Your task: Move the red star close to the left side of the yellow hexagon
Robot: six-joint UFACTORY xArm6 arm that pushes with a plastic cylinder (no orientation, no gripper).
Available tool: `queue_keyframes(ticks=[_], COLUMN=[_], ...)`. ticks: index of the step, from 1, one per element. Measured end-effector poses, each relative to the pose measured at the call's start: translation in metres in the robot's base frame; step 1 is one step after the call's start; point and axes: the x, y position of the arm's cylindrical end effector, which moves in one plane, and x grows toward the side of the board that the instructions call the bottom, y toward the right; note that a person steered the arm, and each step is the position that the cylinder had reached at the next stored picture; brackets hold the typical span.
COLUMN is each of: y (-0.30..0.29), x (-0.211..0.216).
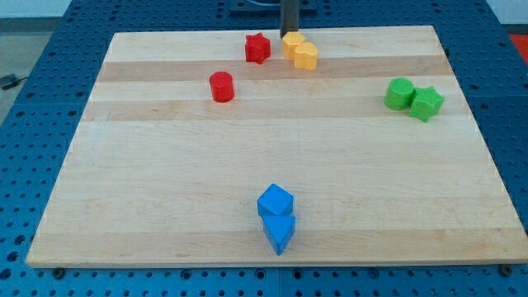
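- The red star [257, 48], judged light, rigid and easily slid, is best pushed on its left flank toward the yellow hexagon [292, 43].
- No hand is fitted; my tip [289, 33] is seen just behind the hexagon.

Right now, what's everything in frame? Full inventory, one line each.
red star: 1, red, near the view's top, just left of the yellow pair, small gap between
yellow hexagon: 1, yellow, view's top centre, touching the second yellow block
yellow block: 1, yellow, just lower right of the hexagon, shape unclear
red cylinder: 1, red, below and left of the star
green blocks: 2, green, view's right, touching side by side
blue blocks: 2, blue, view's bottom centre, one behind the other, touching
wooden board: 1, light wood, on a blue perforated table
my tip: 1, dark rod, at the hexagon's top edge
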Motion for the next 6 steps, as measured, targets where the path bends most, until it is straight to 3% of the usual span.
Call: queue_keyframes(ticks=[2, 4, 6], y=[0.000, 0.004, -0.079], x=[0.015, -0.013, -0.016])
